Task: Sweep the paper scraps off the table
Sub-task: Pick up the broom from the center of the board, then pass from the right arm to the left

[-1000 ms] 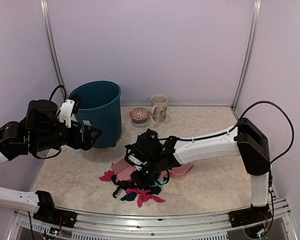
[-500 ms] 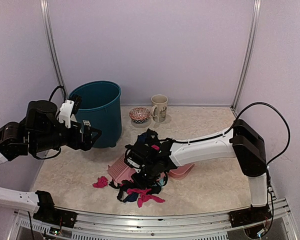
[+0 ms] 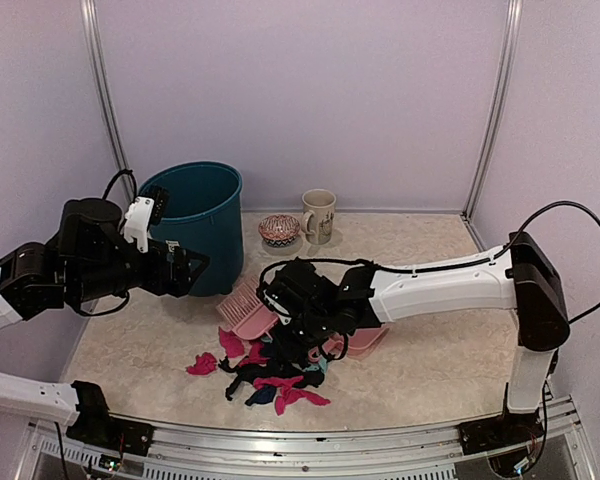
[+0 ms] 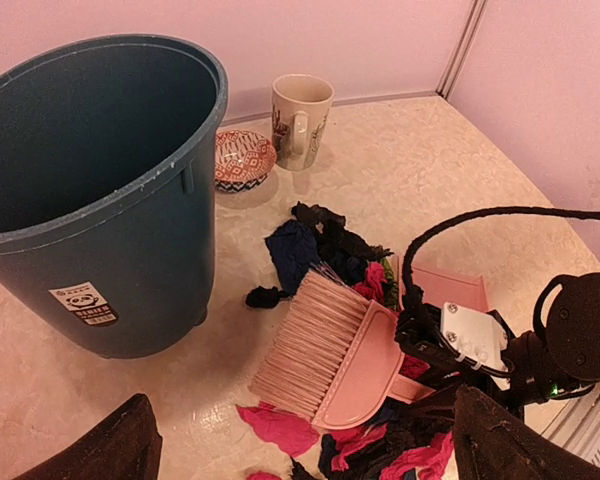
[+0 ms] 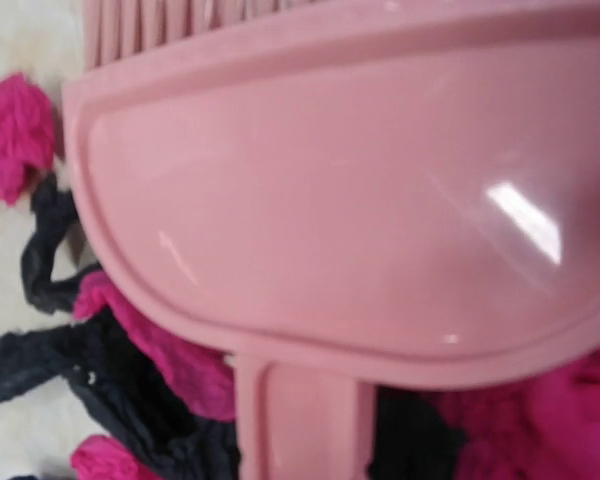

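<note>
- The paper scraps (image 3: pixel 290 392) lie in a loose heap at the near middle of the counter (image 3: pixel 420 370). They sit under and around the brush (image 4: pixel 325 345) and beside the dustpan (image 4: pixel 445 290). One pink scrap lies a little apart on the left, and some dark ones lie on the far side of the brush.
- Expect the scraps to handle as very light, soft, crumpled twists. They will likely skid, roll or catch in the bristles rather than travel as one pile.
- Don't pinch them one at a time. Herd them with the bristles in low, short strokes.
- The brush looks like stiff, smooth plastic, so hold it by the narrow handle. It could twist in a light grip.
- Your right end effector (image 4: pixel 420 350) appears clenched on that handle, with the bristles pointing to the far left.
- Your left end effector (image 3: pixel 188 272) is released and holds nothing. It hangs in front of the bin (image 4: pixel 100 250), well apart from the heap.
- The bin carries a white sticker with a small picture and some print, too small to read.
- The mug (image 4: pixel 300 115) has a dark design that you cannot read either. The bowl (image 4: pixel 242 158) shows only a pattern.
</note>
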Robot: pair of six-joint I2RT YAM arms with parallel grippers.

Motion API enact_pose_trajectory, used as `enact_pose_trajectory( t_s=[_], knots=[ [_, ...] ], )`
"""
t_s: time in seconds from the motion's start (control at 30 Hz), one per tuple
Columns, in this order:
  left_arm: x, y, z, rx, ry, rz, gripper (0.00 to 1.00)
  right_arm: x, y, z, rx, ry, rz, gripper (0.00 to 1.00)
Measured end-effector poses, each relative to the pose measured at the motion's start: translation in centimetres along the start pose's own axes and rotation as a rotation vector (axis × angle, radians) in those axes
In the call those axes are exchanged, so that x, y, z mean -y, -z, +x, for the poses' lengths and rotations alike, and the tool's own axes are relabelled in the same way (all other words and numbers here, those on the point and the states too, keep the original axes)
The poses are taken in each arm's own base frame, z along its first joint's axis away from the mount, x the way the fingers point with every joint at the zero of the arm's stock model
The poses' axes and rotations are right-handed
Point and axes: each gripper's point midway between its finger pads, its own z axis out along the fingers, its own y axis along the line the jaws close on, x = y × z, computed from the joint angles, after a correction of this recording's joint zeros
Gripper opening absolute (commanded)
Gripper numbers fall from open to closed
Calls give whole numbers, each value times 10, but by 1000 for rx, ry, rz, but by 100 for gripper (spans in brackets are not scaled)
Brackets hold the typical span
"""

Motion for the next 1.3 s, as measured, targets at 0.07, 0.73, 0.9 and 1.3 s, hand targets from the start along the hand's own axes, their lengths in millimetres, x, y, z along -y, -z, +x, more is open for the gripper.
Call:
enact_pose_trajectory(
  t_s=[0.07,0.73,0.9,1.3],
  knots=[
    [0,-3,-1,2,4,-2,99,4,6,-5,30,-1,17,8],
    [27,-56,23,-119,39,77,99,34,56,17,178,196,12,7],
    [48,-66,37,-171,40,179,99,36,73,23,215,254,-36,6],
    [96,-65,52,-212,66,467,99,18,135,10,353,343,-185,8]
  ],
)
